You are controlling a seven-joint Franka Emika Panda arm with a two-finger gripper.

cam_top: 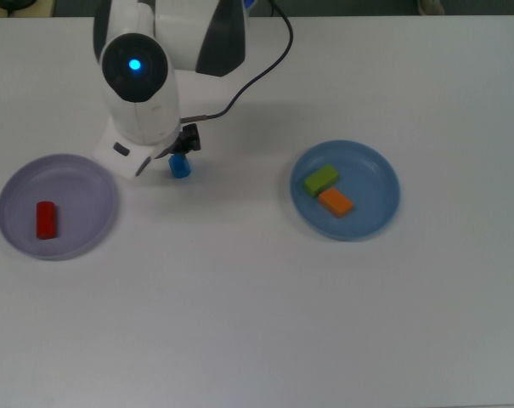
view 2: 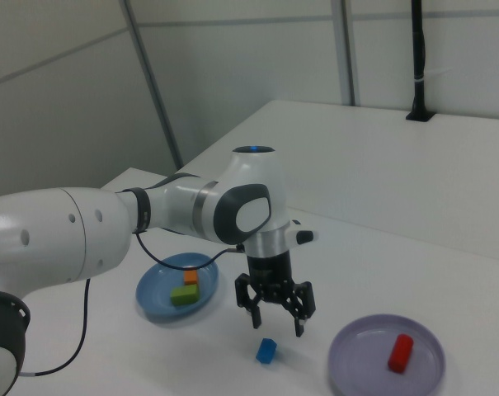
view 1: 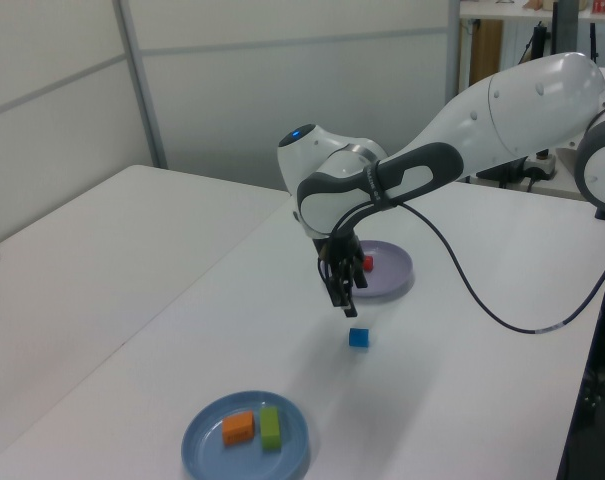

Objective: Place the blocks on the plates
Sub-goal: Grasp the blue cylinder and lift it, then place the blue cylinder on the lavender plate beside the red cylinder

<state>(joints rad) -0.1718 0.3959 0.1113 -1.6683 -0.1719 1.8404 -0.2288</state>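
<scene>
A short blue block (cam_top: pixel 180 167) (view 1: pixel 358 338) (view 2: pixel 266 351) lies on the bare table between the two plates. My gripper (cam_top: pixel 183 144) (view 1: pixel 346 302) (view 2: pixel 275 320) hangs just above it, open and holding nothing. The lavender plate (cam_top: pixel 80 189) (view 1: pixel 392 279) (view 2: pixel 364 368) carries the red cylinder (cam_top: pixel 46 219) (view 1: pixel 367 263) (view 2: pixel 400 352), lying on its side. On the blue plate (cam_top: pixel 372 170) (view 1: pixel 210 441) (view 2: pixel 154 302) rest the lime-green block (cam_top: pixel 321 179) (view 1: pixel 270 427) (view 2: pixel 183 294) and the orange block (cam_top: pixel 336 201) (view 1: pixel 238 428) (view 2: pixel 190 278), side by side.
The white arm (cam_top: pixel 167 42) reaches in from the top view's upper edge, trailing a black cable (cam_top: pixel 265 68). White table (cam_top: pixel 265 323) stretches across the top view's lower half. In the left view, the table's edge (view 1: pixel 582 380) runs along the right.
</scene>
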